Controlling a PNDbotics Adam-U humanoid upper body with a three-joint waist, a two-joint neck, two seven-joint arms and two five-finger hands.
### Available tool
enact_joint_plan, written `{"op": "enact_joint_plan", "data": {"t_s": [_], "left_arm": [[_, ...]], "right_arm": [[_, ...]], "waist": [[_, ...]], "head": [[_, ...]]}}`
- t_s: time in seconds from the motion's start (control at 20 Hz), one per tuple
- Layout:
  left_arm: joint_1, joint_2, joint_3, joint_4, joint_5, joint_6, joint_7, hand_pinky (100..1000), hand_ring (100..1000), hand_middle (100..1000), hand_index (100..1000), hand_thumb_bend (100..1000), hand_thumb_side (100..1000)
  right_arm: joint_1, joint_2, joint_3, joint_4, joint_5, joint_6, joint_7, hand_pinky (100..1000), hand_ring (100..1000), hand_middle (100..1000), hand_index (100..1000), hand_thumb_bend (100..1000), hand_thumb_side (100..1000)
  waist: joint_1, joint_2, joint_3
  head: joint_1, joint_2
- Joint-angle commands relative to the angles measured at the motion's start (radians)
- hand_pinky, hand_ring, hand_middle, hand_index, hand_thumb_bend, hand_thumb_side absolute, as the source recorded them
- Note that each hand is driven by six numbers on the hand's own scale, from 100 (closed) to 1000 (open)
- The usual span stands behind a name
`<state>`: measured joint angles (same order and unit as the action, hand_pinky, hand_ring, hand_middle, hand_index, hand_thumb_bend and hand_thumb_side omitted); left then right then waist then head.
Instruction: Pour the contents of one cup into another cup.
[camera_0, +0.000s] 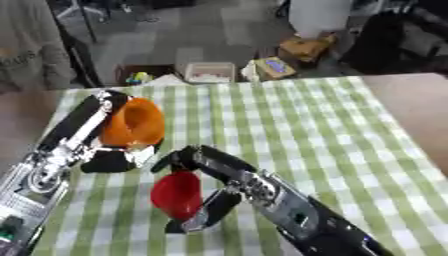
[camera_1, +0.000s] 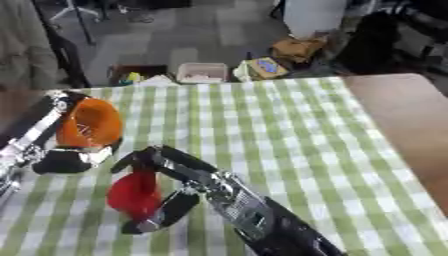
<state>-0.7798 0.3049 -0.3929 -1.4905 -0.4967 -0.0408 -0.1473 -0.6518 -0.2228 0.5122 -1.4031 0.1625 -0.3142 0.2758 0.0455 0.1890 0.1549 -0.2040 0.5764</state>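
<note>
An orange cup (camera_0: 133, 124) is tipped on its side with its mouth facing me, and my left hand (camera_0: 98, 125) is curled round it at the left of the green checked table (camera_0: 297, 130). Just below it a red cup (camera_0: 177, 195) is gripped by my right hand (camera_0: 206, 167), whose fingers wrap over its top and down its right side. The orange cup sits a little above and left of the red one. I cannot make out anything inside either cup.
Brown bare table (camera_0: 416, 100) shows past the cloth on the right. Beyond the far edge, boxes (camera_0: 208, 72) and bags (camera_0: 302, 47) lie on the floor. A person stands at the upper left (camera_0: 26, 45).
</note>
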Motion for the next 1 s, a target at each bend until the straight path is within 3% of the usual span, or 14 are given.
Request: {"op": "enact_joint_plan", "data": {"t_s": [0.05,1.0], "left_arm": [[-0.037,0.000,-0.005,-0.006,-0.056,-0.020,-0.001,470,383,235,544,271,146],[-0.039,0.003,-0.020,-0.059,-0.181,-0.073,0.032,476,373,226,539,258,115]], "right_arm": [[-0.022,0.008,0.001,-0.001,-0.004,-0.004,0.009,369,380,238,791,265,100],[-0.017,0.022,-0.016,0.065,0.007,-0.019,0.001,367,381,238,792,259,100]], "waist": [[-0.001,-0.020,0.002],[0.001,-0.018,0.002]], "head": [[0.003,-0.014],[0.015,-0.012]]}}
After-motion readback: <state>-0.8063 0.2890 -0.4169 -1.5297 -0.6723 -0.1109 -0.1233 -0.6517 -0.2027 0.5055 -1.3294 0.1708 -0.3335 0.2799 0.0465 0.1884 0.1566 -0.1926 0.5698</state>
